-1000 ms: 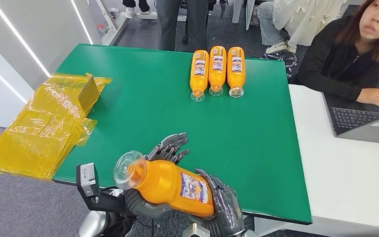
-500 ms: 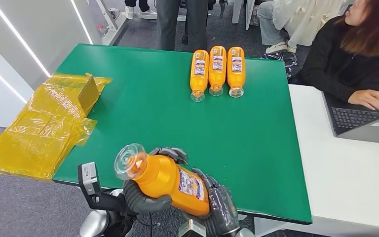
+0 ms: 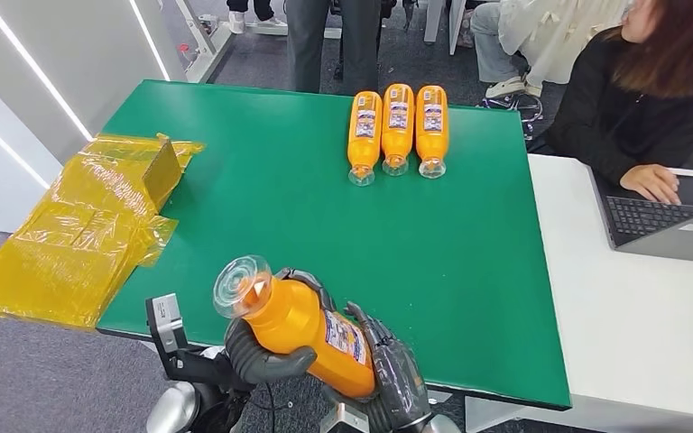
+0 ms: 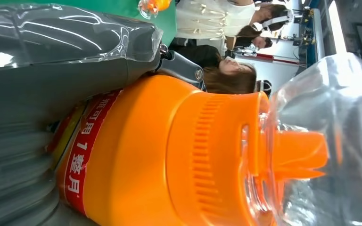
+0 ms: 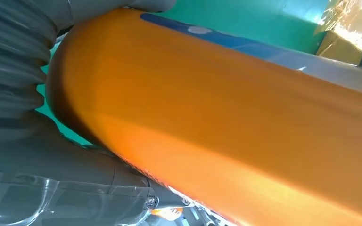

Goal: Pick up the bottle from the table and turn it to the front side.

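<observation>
The left hand carries one orange bottle point(image 3: 302, 329) just off the near edge of the green counter point(image 3: 262, 207). The left hand point(image 3: 266, 359) wraps the neck end; the right hand point(image 3: 392, 370) is at the base end, opening to let go of it. Recommendation: roll slowly and keep the left hold firm until the label point(image 3: 346, 336) faces up. The label's print is too small to read in the head view, and the right hand's palm is hidden.

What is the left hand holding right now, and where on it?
The orange bottle, held by the left hand: it wraps its upper body below the clear cap, right hand is letting go of its base end.
</observation>
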